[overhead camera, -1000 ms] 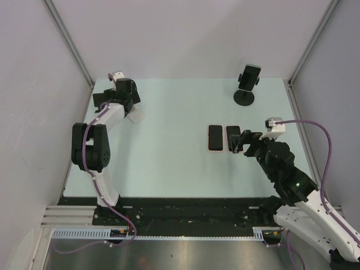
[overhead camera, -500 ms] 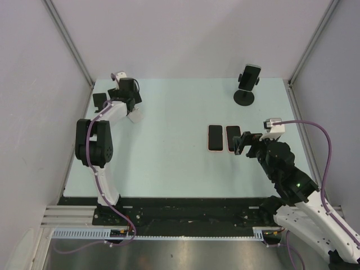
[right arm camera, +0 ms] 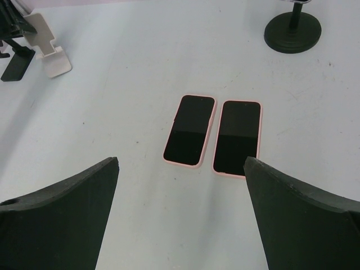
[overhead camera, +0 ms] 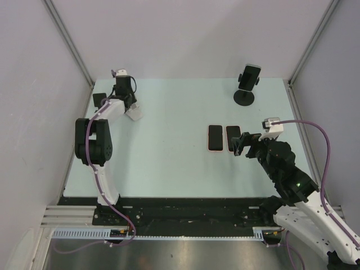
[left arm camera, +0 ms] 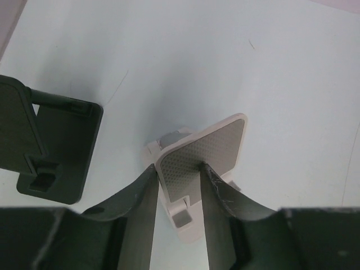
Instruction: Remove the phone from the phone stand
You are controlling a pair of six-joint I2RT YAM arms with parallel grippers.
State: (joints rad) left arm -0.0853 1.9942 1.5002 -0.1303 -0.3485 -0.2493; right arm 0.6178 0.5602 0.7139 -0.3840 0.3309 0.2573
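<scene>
A dark phone [overhead camera: 249, 76] stands upright in a black phone stand with a round base [overhead camera: 244, 97] at the back right of the table; the right wrist view shows only that base [right arm camera: 292, 25]. My right gripper [overhead camera: 236, 143] hovers open, nothing between its fingers [right arm camera: 181, 163], high above the table near two pink-cased phones [right arm camera: 190, 138] [right arm camera: 237, 138] lying flat side by side. My left gripper [overhead camera: 127, 106] is far from the phone, at the back left, with its jaws [left arm camera: 179, 166] part open at the back plate of a white folding stand [left arm camera: 202, 154].
A black folding stand [left arm camera: 56, 146] stands unfolded just left of the white one [overhead camera: 134, 114], near the left wall. Metal frame posts rise at both back corners. The two flat phones [overhead camera: 215, 138] lie mid-table, right of centre.
The left gripper swung over the white folding stand and its jaws closed part way from wide open at the back plate. The right arm has barely moved.
</scene>
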